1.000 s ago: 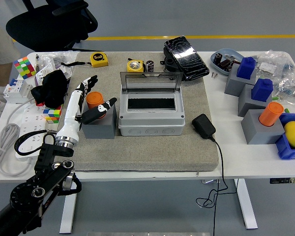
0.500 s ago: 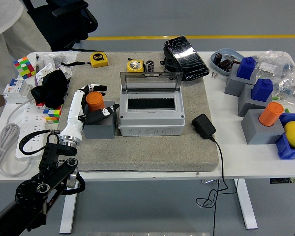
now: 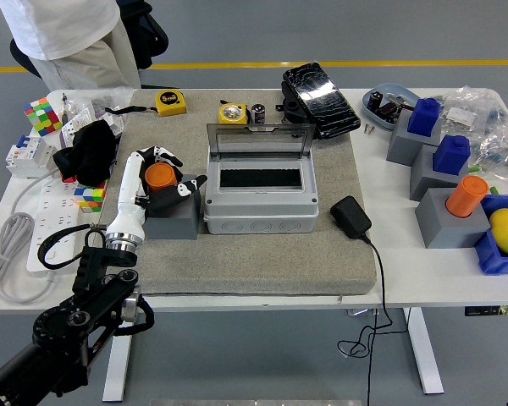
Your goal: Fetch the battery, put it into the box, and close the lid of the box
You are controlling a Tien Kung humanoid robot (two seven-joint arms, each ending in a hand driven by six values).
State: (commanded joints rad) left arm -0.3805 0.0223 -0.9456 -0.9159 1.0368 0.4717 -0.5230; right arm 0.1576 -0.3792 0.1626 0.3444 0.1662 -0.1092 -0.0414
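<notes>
Closing since before: our left hand (image 3: 162, 176) now wraps the orange cylindrical battery (image 3: 159, 175).
Battery axis: upright in its grey block holder (image 3: 172, 222).

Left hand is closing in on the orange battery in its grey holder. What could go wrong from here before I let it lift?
1. The left hand wraps the orange battery only from the sides; the grasp may slip on lifting.
2. The battery sits in a loose grey holder, which may lift or tip with it.
3. The grey box stands right beside the holder with its lid up; a sideways swing could knock the lid.
</notes>
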